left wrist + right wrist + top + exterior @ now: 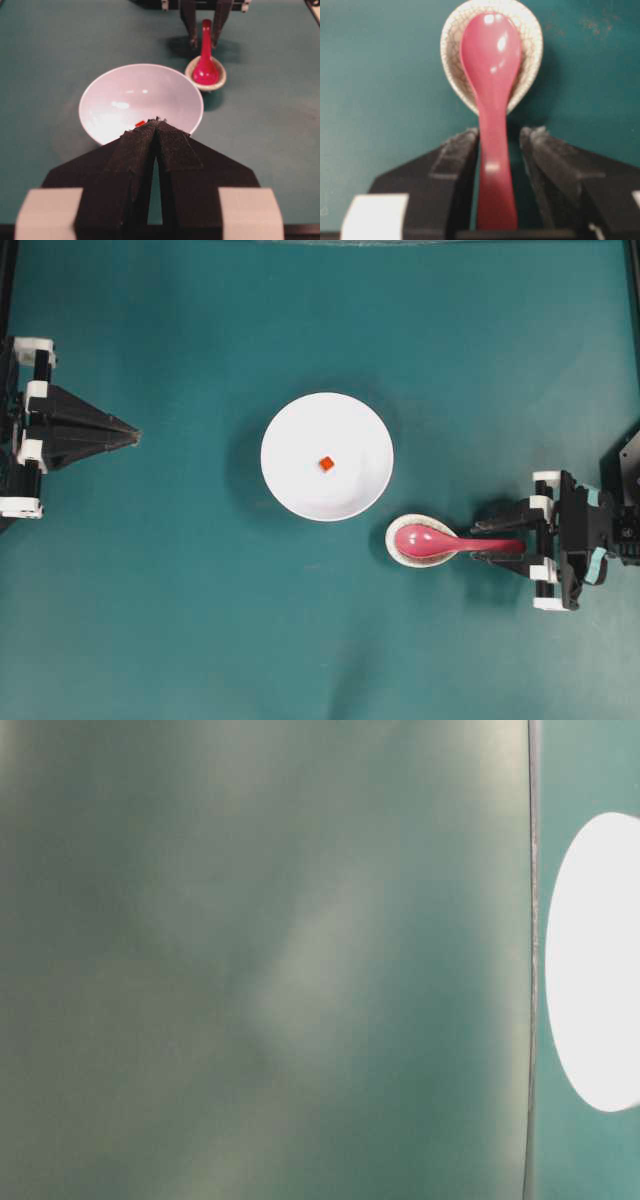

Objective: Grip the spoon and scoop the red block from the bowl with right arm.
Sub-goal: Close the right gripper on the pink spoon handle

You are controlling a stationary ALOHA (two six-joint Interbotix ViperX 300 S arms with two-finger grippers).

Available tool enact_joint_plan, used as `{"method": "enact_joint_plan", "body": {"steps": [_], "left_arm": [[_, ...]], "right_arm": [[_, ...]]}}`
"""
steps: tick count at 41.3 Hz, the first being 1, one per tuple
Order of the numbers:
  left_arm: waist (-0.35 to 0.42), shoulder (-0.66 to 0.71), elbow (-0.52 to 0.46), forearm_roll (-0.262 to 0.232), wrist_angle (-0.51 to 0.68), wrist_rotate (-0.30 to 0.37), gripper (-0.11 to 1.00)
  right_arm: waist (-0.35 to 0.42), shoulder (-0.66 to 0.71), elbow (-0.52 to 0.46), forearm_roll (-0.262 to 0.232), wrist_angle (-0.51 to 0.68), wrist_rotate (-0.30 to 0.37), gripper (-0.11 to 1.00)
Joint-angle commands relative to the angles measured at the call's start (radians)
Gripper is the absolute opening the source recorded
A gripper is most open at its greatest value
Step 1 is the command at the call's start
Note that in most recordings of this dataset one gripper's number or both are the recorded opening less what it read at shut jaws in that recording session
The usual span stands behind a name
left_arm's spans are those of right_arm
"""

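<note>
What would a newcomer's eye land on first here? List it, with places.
The white bowl at the table's middle, with the tiny red block inside. Just right of it, the pink-red spoon rests in a speckled dish, its handle between the open fingers of the right hand.

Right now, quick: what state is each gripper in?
Left gripper: shut, holding nothing, parked short of the bowl.
Right gripper: open, jaws on either side of the spoon handle, not clamped.

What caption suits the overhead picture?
Right claw open around the spoon handle; red block waits in the white bowl.
</note>
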Motion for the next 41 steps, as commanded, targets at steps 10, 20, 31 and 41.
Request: {"method": "enact_joint_plan", "body": {"steps": [10,20,31,41], "left_arm": [[0.002,0.005,-0.021,0.002,-0.006,0.002,0.00],[0.002,0.005,-0.021,0.002,-0.006,0.002,0.00],[0.002,0.005,-0.021,0.002,-0.006,0.002,0.00],[0.002,0.005,-0.021,0.002,-0.005,0.002,0.00]], "right_arm": [[-0.002,-0.005,-0.008,0.003,-0.009,-0.002,0.47],[-0.002,-0.006,-0.002,0.003,-0.015,-0.006,0.47],[-0.002,-0.006,-0.003,0.000,-0.017,-0.008,0.47],[-0.002,-0.006,-0.006,-0.006,-0.020,-0.008,0.43]]}}
